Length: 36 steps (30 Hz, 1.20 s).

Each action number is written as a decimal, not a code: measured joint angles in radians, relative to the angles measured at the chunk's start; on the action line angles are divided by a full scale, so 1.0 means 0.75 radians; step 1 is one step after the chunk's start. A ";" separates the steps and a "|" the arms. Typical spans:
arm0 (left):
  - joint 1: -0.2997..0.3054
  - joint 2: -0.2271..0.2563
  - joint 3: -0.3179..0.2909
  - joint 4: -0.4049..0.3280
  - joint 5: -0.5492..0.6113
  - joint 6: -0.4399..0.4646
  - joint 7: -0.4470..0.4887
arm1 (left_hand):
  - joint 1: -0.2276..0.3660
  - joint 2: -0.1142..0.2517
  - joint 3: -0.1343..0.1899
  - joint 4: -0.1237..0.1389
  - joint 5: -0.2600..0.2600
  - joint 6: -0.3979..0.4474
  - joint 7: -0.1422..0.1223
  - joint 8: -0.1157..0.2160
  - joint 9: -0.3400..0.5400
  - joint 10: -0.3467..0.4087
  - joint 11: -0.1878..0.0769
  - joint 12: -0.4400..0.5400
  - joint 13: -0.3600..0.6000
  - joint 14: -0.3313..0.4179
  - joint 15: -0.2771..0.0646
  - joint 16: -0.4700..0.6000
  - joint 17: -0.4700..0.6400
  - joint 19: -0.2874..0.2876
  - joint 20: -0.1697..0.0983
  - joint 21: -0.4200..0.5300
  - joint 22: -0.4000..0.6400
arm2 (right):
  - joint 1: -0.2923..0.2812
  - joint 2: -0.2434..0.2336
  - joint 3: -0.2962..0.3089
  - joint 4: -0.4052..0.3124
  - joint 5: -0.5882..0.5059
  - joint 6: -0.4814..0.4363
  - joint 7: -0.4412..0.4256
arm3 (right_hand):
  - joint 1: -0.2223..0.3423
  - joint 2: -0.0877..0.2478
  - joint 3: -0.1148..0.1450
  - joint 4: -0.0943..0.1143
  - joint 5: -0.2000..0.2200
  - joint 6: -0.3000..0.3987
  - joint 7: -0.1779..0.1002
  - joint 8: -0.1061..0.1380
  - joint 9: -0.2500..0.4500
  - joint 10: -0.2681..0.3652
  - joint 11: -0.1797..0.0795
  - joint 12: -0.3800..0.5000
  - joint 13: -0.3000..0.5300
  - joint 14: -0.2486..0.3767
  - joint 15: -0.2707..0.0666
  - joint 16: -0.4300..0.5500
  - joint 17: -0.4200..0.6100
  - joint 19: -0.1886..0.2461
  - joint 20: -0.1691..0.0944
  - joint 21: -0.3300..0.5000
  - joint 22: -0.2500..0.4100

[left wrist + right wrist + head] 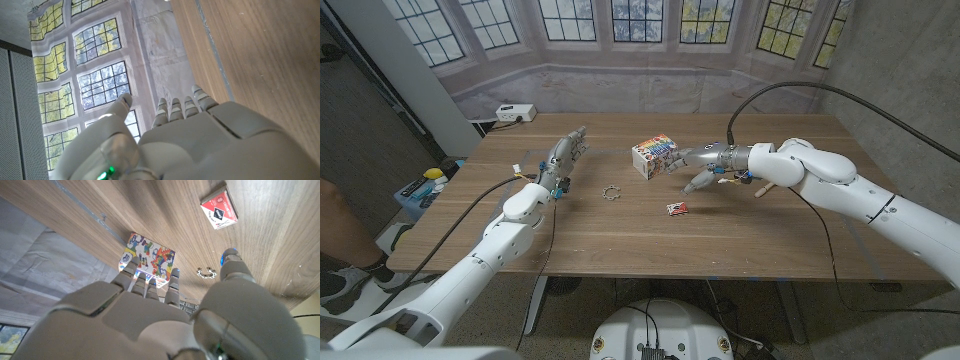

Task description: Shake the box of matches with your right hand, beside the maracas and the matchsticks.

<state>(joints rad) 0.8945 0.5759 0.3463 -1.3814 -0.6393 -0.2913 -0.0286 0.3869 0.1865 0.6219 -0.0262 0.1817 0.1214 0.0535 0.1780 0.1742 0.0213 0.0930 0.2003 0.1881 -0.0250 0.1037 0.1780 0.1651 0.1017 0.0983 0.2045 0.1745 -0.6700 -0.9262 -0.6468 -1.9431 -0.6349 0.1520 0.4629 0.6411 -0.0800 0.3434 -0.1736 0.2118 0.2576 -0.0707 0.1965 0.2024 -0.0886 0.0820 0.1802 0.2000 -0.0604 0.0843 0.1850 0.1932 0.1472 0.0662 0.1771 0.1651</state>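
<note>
Half-hidden colourful box [148, 259] — behind right hand [165, 315]

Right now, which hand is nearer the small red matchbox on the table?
Right. The right hand hovers just behind the red matchbox, fingers reaching toward the colourful box. The left hand is well off to its left, beyond the small ring.
</note>
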 measured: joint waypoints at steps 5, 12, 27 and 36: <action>-0.001 0.002 0.000 0.000 0.001 -0.003 -0.004 | 0.000 0.000 0.000 0.000 0.000 0.000 0.000 0.000 0.000 0.000 0.000 0.000 0.000 0.000 0.000 0.000 0.000 0.000 0.000 0.000 0.000 | -0.017 -0.004 0.000 -0.019 -0.024 -0.026 0.002 | 0.007 -0.007 0.000 0.000 0.000 0.014 0.014 0.009 0.000 0.000 0.000 0.000 0.000 0.000 0.000 0.000 0.000 0.000 0.000 0.006 0.000; -0.001 0.003 0.000 0.000 0.001 -0.006 -0.009 | 0.000 0.000 0.000 0.000 0.000 0.000 0.000 0.000 0.000 0.000 0.000 0.000 0.000 0.000 0.000 0.000 0.000 0.000 0.000 0.000 0.000 | -0.035 -0.004 0.000 -0.038 -0.050 -0.046 0.005 | 0.012 -0.012 0.004 0.004 0.000 0.031 0.031 0.014 0.000 0.000 0.000 0.000 0.000 0.000 0.000 0.005 0.004 0.005 -0.005 0.008 0.000; 0.006 0.004 -0.002 0.000 -0.001 -0.017 -0.013 | 0.005 -0.005 0.000 0.000 0.000 0.000 0.000 0.000 0.000 0.000 0.000 0.000 0.000 0.000 0.000 0.000 0.000 0.000 0.000 0.000 0.000 | -0.085 -0.004 -0.004 -0.092 -0.122 -0.104 0.003 | 0.023 -0.023 0.006 0.006 0.000 0.045 0.069 0.020 0.007 0.000 0.000 0.011 -0.006 0.000 0.000 0.005 0.006 0.013 -0.012 0.008 0.000; 0.007 0.003 -0.002 0.007 -0.002 -0.022 -0.022 | 0.005 -0.005 -0.004 -0.004 0.000 0.000 0.000 0.000 0.000 0.000 0.000 0.000 0.000 0.000 0.000 0.000 0.000 0.000 0.000 0.000 0.000 | -0.126 -0.004 -0.002 -0.126 -0.181 -0.165 -0.029 | 0.030 -0.030 0.006 0.006 0.000 0.059 0.083 0.025 0.006 0.000 0.000 0.017 -0.006 0.000 0.000 0.005 0.006 0.013 -0.012 0.008 0.000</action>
<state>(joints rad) 0.8994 0.5781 0.3447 -1.3758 -0.6411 -0.3082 -0.0448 0.3908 0.1825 0.6190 -0.0290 0.1817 0.1213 0.0536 0.1780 0.1742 0.0213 0.0930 0.2003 0.1880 -0.0250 0.1036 0.1780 0.1651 0.1018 0.0983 0.2045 0.1744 -0.7647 -0.9290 -0.6484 -2.0378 -0.7705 0.0283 0.4412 0.6634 -0.1023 0.3477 -0.1694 0.2118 0.3019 -0.0084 0.2150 0.2073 -0.0884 0.0818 0.1926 0.1951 -0.0602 0.0841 0.1891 0.1978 0.1566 0.0570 0.1828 0.1651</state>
